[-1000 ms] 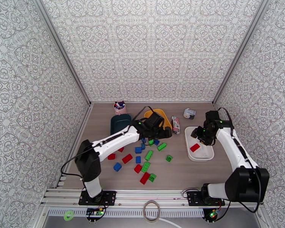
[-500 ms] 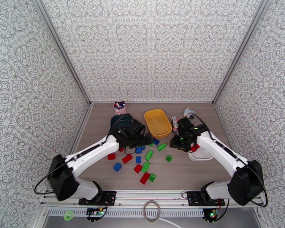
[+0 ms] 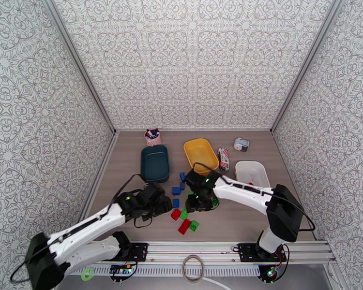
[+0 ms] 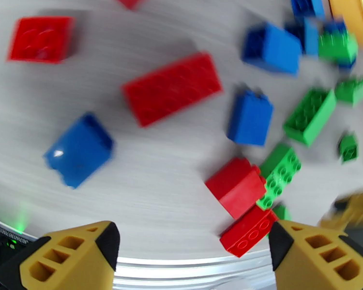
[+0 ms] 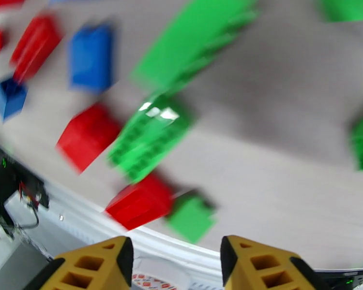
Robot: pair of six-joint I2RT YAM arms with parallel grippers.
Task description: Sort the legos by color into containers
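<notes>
while both arms hang low over the loose pile, the step in hand looks like a reach for a fresh brick, not a drop. the left tool (image 4: 191,247) stands wide open with nothing between its yellow fingers, above the near left part of the scatter, where a long red studded plastic brick (image 4: 172,89), a chunky blue plastic brick (image 4: 80,148) and a second blue brick (image 4: 250,117) lie apart on the pale wooden counter (image 3: 128,160). the right tool (image 5: 175,254) is parted roughly halfway and also holds nothing; under it a bright green studded brick (image 5: 150,136) lies just beside a red brick (image 5: 140,201), though blur hides whether they touch. most of the other legos stay on the counter around the two tools, in front of the shallow dark teal plastic bin (image 3: 155,165), the shallow yellow plastic bin (image 3: 201,154) and the shallow white plastic bin (image 3: 253,171). next, i judge, each tool must settle on one brick, square its fingers across it, come down and close. the crowded pieces could get nudged, and the two tools work near each other.
</notes>
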